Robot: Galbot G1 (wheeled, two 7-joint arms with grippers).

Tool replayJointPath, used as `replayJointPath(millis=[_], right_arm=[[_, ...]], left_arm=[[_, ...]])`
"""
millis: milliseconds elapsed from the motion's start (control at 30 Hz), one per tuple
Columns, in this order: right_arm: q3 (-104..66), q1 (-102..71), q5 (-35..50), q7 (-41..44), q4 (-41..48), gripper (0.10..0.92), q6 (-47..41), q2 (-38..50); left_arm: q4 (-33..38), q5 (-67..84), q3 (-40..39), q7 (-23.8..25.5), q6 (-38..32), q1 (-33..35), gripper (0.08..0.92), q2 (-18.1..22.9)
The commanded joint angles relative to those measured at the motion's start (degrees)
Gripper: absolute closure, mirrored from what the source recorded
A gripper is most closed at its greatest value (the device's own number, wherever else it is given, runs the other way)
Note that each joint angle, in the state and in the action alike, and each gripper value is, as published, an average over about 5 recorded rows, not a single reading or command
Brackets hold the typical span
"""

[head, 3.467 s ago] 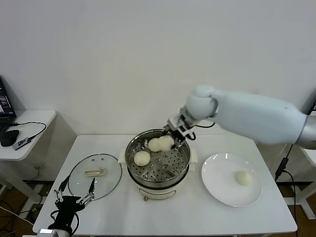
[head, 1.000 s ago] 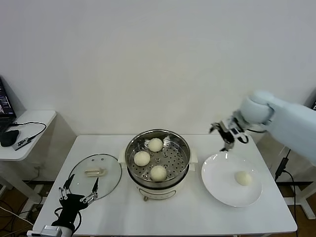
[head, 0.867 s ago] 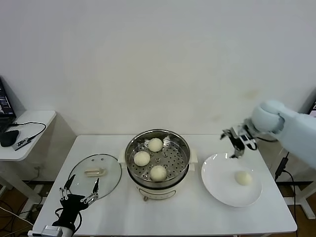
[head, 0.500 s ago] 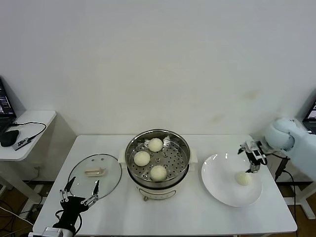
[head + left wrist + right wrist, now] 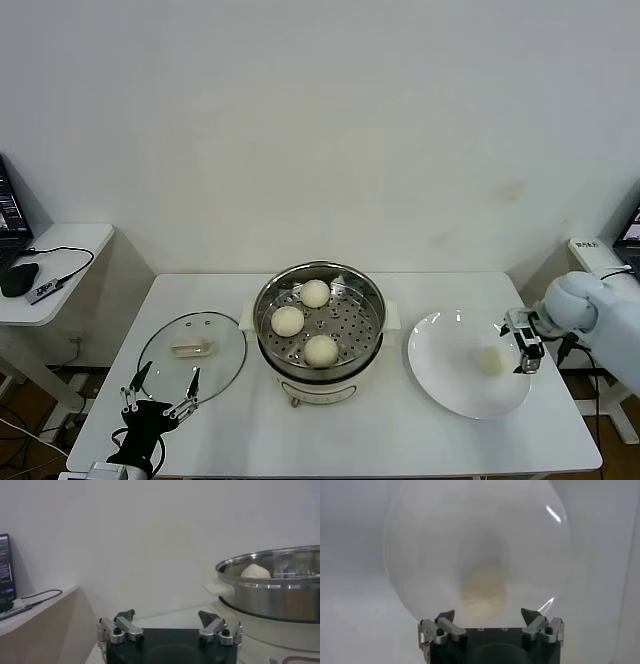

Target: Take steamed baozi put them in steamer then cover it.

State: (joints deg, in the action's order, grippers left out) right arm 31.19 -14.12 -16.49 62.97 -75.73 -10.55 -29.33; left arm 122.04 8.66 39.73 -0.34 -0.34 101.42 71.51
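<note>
The steamer (image 5: 345, 376) stands mid-table with three steamed baozi on its tray (image 5: 315, 293) (image 5: 287, 320) (image 5: 320, 349). One more baozi (image 5: 488, 360) lies on the white plate (image 5: 450, 388) to the right. My right gripper (image 5: 525, 346) hovers low over the plate's right side, just right of that bun, open and empty. Its wrist view shows the bun (image 5: 483, 597) ahead of the spread gripper (image 5: 491, 616). My left gripper (image 5: 158, 402) waits open at the table's front left. From its gripper (image 5: 167, 617) the steamer (image 5: 280, 592) shows with a bun (image 5: 255, 571) inside.
The glass lid (image 5: 192, 355) with its cream handle lies flat on the table left of the steamer, just beyond my left gripper. A side table (image 5: 50, 262) with a cable and devices stands at far left. The table's right edge runs close beside the plate.
My right gripper let go of a bun in the steamer, swung right and came down beside the bun on the plate. The left gripper has barely shifted.
</note>
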Motion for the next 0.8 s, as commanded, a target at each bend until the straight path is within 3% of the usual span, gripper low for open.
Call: replayJointPath(millis=[33, 367, 800], right_arm=[[-3.4, -4.8, -1.5, -1.3, 2.1, 0.203, -0.2, -1.6], [-4.4, -5.7, -2.2, -2.9, 4.0, 0.209, -0.1, -3.5], [-4.4, -5.0, -2.5, -3.5, 4.2, 0.304, -0.6, -4.8]], left_arm=[[0.1, 0.0, 0.0, 0.0, 0.0, 0.0, 0.177, 0.0], [0.1, -0.2, -0.1, 0.0, 0.0, 0.0, 0.177, 0.2], [0.4, -0.5, -0.1, 0.0, -0.1, 0.3, 0.177, 0.5]])
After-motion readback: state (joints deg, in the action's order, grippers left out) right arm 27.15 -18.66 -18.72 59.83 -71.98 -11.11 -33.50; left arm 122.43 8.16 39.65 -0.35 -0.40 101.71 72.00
